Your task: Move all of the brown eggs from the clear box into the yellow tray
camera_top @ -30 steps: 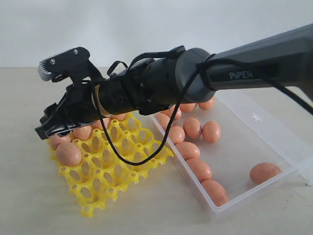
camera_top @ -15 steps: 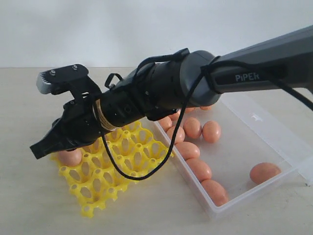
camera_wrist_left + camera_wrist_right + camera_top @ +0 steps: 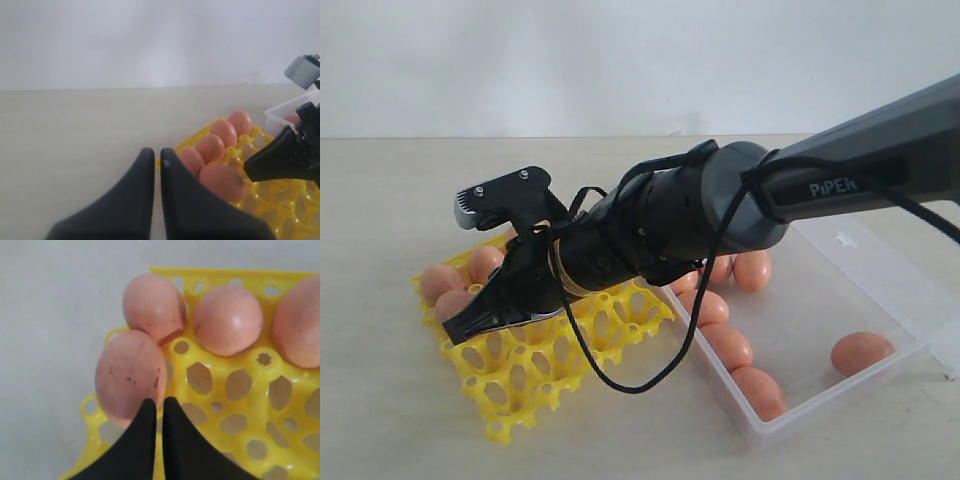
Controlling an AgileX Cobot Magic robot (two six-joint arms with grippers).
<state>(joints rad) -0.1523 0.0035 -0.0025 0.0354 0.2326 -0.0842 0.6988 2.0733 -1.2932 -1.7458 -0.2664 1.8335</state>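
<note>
Yellow tray (image 3: 535, 375): openwork cup grid, flat on the worktop (image 3: 380, 400), with brown eggs (image 3: 440, 283) seated along its far left edge. Clear box (image 3: 840, 395): open, just beside the tray, holding further speckled orange-brown eggs.

A beige table (image 3: 380, 420) meets a white wall (image 3: 620, 60).

On the counter (image 3: 380, 420), the shallow clear plastic box (image 3: 800, 310) lies just right of the bright yellow plastic grid tray (image 3: 535, 385). The tray's left cups hold small brown oval eggs (image 3: 440, 283); more eggs (image 3: 861, 352) lie in the box.
</note>
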